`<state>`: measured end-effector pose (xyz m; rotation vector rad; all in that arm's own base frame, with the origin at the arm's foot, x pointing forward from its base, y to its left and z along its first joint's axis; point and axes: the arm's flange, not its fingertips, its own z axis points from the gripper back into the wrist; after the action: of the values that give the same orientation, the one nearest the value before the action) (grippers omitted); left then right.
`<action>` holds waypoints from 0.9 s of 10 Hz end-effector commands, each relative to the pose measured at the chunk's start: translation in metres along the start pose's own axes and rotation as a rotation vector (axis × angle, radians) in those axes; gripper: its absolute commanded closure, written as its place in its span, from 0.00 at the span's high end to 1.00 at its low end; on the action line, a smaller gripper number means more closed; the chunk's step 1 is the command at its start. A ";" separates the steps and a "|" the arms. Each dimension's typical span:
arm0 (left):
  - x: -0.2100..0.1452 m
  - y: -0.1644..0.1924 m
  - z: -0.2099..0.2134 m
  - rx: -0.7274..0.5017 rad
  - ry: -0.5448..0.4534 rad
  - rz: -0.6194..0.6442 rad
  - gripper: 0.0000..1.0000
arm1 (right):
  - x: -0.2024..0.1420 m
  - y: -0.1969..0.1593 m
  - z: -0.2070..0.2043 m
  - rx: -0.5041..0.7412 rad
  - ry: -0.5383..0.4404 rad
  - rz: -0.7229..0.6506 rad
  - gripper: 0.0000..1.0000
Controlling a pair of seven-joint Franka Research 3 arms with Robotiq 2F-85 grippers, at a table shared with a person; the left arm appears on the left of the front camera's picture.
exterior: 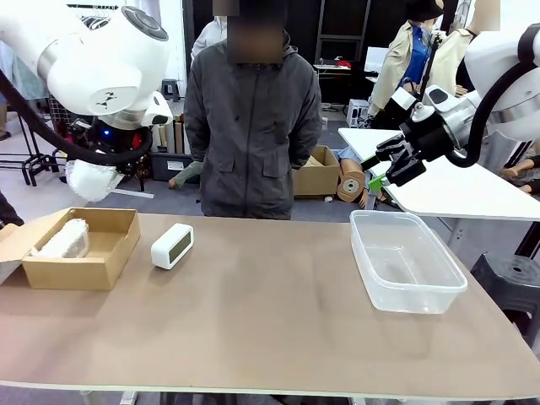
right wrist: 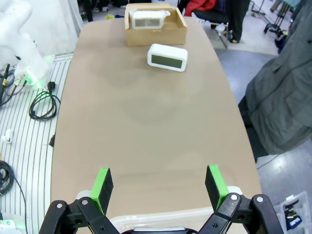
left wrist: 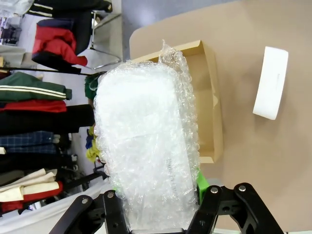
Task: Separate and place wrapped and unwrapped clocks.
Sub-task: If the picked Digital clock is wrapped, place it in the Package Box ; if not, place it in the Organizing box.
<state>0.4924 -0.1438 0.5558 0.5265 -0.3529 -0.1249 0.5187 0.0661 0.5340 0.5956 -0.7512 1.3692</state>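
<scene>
My left gripper (left wrist: pixel 158 189) clamps a bubble-wrapped white clock (left wrist: pixel 146 146) above the brown tabletop's (exterior: pixel 253 329) left end, where a brown cardboard box (exterior: pixel 93 272) holds another wrapped clock (exterior: pixel 66 240); a bare white rounded clock (exterior: pixel 172 245) lies beside it. My right gripper (right wrist: pixel 159 184) hangs spread, empty, above the clear plastic tub (exterior: pixel 415 303).

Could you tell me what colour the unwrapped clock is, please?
The unwrapped clock is white with a dark grey-green display, clearest in the right wrist view.

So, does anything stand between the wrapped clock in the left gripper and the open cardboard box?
Nothing visible does. The left gripper holds the wrapped clock in the air near the cardboard box, whose top is open. A second wrapped clock lies inside, with bare floor beside it.
</scene>
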 end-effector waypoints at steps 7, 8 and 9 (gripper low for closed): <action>-0.009 -0.008 -0.102 -0.150 0.039 0.134 0.00 | 0.001 0.000 0.001 0.001 0.002 0.004 1.00; -0.010 0.001 -0.116 -0.161 0.041 0.148 0.00 | 0.001 0.000 0.001 0.001 0.002 0.004 1.00; -0.009 0.005 -0.125 -0.199 0.057 0.154 0.00 | 0.001 0.000 0.001 0.001 0.002 0.004 1.00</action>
<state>0.5348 -0.0867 0.4604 0.3486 -0.3154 -0.0030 0.5186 0.0661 0.5340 0.5956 -0.7513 1.3692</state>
